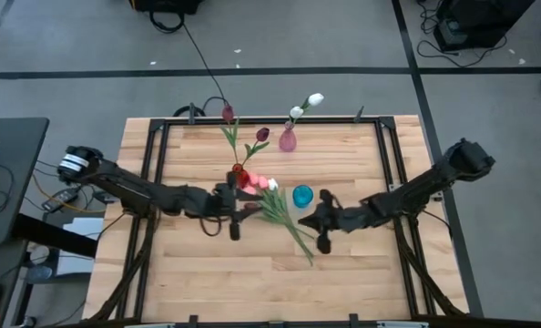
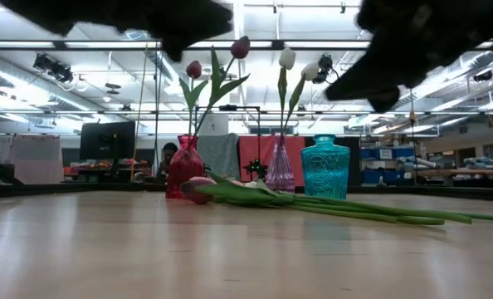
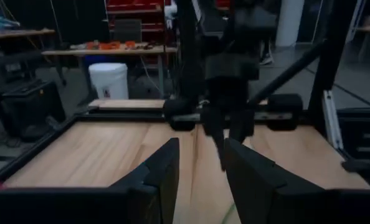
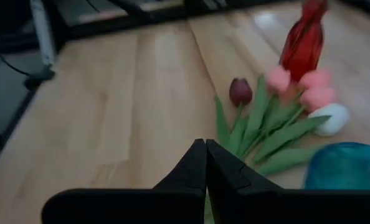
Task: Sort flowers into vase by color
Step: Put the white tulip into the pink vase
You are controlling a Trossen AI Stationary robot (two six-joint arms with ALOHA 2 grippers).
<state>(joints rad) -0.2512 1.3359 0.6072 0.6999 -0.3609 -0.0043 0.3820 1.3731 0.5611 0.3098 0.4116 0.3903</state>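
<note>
High view: loose flowers (image 1: 278,208) lie in a bunch mid-table, heads beside the red vase (image 1: 240,175), stems trailing toward the near edge past the blue vase (image 1: 302,195). Two maroon ones already stand in the red vase, two white in the pink vase (image 1: 288,139) at the back.

Left gripper (image 1: 234,219) sits just left of the bunch, fingers (image 3: 166,171) spread apart, nothing between them. Right gripper (image 1: 324,220) is just right of the stems, fingers (image 4: 205,163) pressed together, empty.

Right wrist view shows one maroon head, three pink, one white in the pile, leaves overlapping.

Handling guess: very light, thin stems that flex and droop, heads soft, probably fabric. Stems likely slippery and tangle via leaves, so pulling one may drag its neighbours. Best to grip mid-stem below the leaves, where stems fan apart near the right gripper, not the head.
</note>
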